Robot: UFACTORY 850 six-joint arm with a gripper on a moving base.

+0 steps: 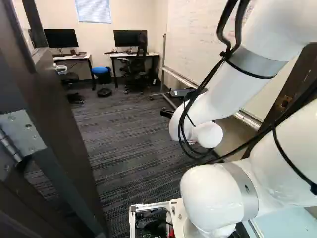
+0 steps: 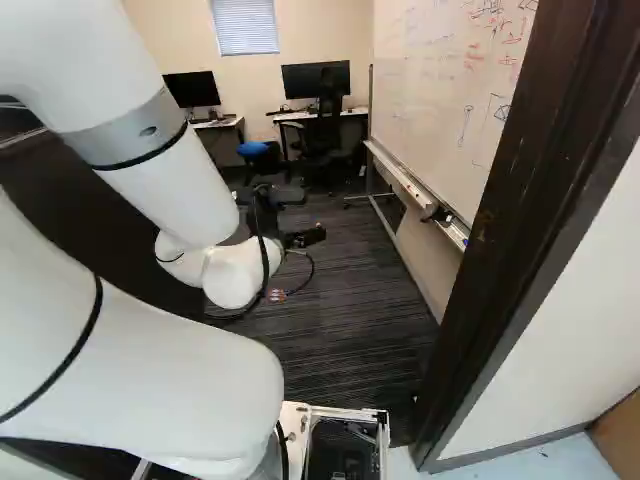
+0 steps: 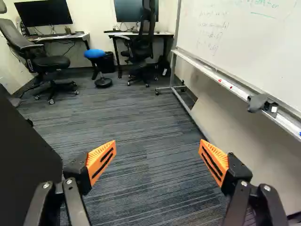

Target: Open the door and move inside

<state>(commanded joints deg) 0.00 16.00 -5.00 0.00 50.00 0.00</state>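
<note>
Wrist view: the tool (image 3: pixel 158 147) was shown with its orange-padded fingers spread wide, nothing being held. The door (image 1: pixel 59 124) was located directly to the left of the tool, swung inward, its long axis upright and its leaf extended forward from the hinge (image 1: pixel 21 135). The door frame (image 2: pixel 520 200) was located to the right. The arm (image 1: pixel 225 91) was bent and reached forward through the doorway, the tool being aimed ahead and slightly downward. Opening was judged complete; forward base travel, with clearance maintained from door and frame, was judged to be required.
</note>
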